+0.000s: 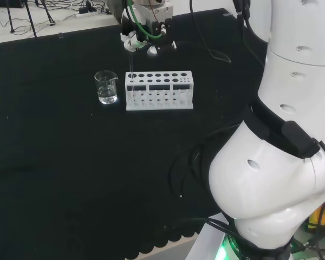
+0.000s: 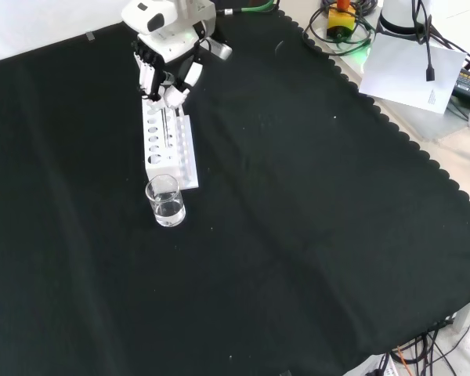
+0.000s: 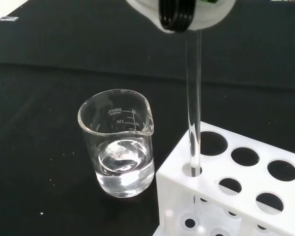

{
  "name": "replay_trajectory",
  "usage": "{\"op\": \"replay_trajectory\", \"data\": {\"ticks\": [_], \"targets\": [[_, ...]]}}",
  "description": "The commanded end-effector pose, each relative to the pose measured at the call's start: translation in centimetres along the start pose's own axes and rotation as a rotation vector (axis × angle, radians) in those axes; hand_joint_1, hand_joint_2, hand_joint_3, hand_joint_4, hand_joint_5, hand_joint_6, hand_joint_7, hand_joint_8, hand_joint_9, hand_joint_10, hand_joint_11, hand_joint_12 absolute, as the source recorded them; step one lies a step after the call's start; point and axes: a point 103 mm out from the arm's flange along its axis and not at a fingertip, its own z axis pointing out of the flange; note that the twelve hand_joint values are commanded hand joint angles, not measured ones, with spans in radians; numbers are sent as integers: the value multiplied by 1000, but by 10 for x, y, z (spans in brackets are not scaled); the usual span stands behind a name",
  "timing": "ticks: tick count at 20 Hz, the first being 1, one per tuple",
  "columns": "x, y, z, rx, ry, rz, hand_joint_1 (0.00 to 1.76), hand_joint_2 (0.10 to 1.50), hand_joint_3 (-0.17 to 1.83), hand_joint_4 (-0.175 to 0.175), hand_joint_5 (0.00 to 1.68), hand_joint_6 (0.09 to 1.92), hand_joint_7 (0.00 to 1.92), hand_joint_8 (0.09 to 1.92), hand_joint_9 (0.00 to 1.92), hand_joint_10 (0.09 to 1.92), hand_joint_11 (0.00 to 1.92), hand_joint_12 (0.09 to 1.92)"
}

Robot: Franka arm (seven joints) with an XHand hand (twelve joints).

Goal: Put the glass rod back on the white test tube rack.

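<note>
The black-clothed tabletop (image 1: 70, 162) carries two things close together: the white test tube rack (image 1: 159, 90) and, just to its left in the head view, a clear beaker (image 1: 106, 87) with a little water in it. Above the rack's left end hangs the hand (image 1: 134, 40), its fingers curled to pinch the top of the glass rod (image 3: 193, 103). The rod stands nearly upright, and in the wrist view its lower end sits in the corner hole of the rack nearest the beaker; how deep it reaches I cannot tell. It is a thin, straight, clear stick, hard to pick out against the cloth in the head view. I judge it light and stiff but brittle and smooth, so it could slip through a pinch or snap if pushed sideways against the hole's edge. Holding it near the top, as now, keeps the lower length free to slide straight down.
</note>
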Motion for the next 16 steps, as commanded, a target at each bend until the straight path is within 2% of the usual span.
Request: {"op": "replay_trajectory", "data": {"ticks": [1,16], "targets": [[2,4,1,9,-8,4,1302,901,313,-175,1122,522,1149,1081,1672,851,1676,758],[-10,7,11,38,19,11,1302,903,311,-175,1119,527,1149,1081,1670,850,1675,758]]}}
